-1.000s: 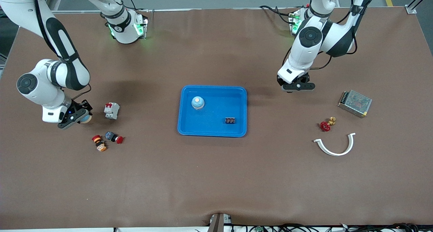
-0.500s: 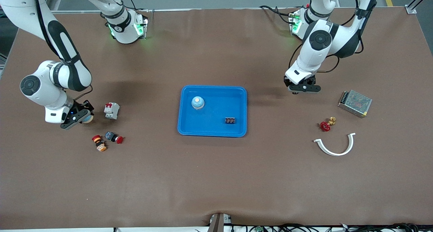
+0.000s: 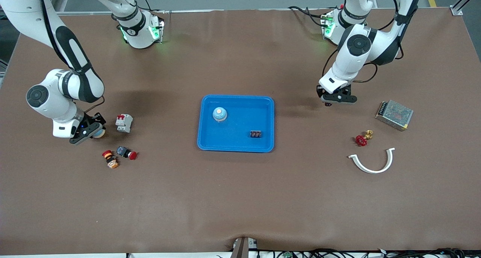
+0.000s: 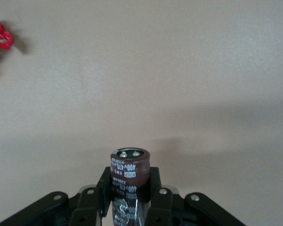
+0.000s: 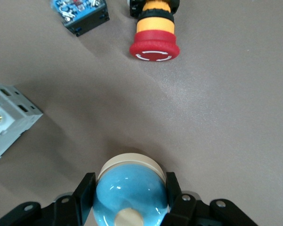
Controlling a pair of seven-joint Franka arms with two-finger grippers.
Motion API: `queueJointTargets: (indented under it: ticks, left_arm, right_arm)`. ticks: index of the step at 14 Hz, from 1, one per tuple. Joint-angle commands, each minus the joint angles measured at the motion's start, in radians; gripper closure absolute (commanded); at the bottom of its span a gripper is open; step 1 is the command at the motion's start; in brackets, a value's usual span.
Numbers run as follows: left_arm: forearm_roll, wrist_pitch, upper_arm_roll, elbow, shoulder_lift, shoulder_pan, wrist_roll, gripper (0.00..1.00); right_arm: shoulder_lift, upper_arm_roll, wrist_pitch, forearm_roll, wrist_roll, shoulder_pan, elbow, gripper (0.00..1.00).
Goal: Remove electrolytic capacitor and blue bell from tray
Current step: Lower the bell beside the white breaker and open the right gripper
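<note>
Left end effector (image 3: 335,99) clamped on dark-brown cylindrical electrolytic capacitor (image 4: 128,181), carried farther off bright blue shallow plastic tray (image 3: 204,141), now over bare worktop (image 3: 240,198). Right end effector (image 3: 90,132) gripping glossy blue dome bell (image 5: 130,195), lowered beside white circuit breaker (image 3: 124,122). Both parts off tray; release pending.

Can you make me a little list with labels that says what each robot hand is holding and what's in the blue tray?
left gripper: shut on electrolytic capacitor, over bare table near the red valve
right gripper: shut on blue bell, low beside the white circuit breaker
tray: holds a second blue bell and a small black part
</note>
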Motion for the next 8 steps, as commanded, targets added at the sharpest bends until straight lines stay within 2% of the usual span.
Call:
queueJointTargets:
  ticks: [1, 2, 3, 4, 6, 8]
  left_arm:
    - [-0.026, 0.047, -0.012, 0.004, 0.040, 0.005, 0.023, 1.00]
    - [-0.024, 0.061, -0.013, 0.010, 0.055, 0.003, 0.022, 1.00]
    - [-0.024, 0.063, -0.013, 0.021, 0.071, 0.000, 0.020, 1.00]
    - [-0.024, 0.063, -0.015, 0.031, 0.086, -0.003, 0.015, 1.00]
    - [-0.026, 0.063, -0.036, 0.062, 0.132, -0.011, -0.004, 1.00]
    - [-0.026, 0.066, -0.056, 0.108, 0.187, -0.014, -0.041, 1.00]
  right_arm:
    - [0.013, 0.011, 0.030, 0.014, -0.020, -0.011, -0.008, 0.81]
    - [0.013, 0.011, 0.030, 0.014, -0.018, -0.011, -0.008, 0.70]
    - [0.013, 0.013, 0.030, 0.014, -0.015, -0.014, -0.006, 0.38]
    - [0.012, 0.013, 0.024, 0.014, -0.008, -0.012, -0.005, 0.00]
    - [-0.002, 0.013, 0.006, 0.015, -0.003, -0.011, 0.012, 0.00]
    - [-0.034, 0.014, -0.119, 0.015, -0.003, -0.014, 0.081, 0.00]
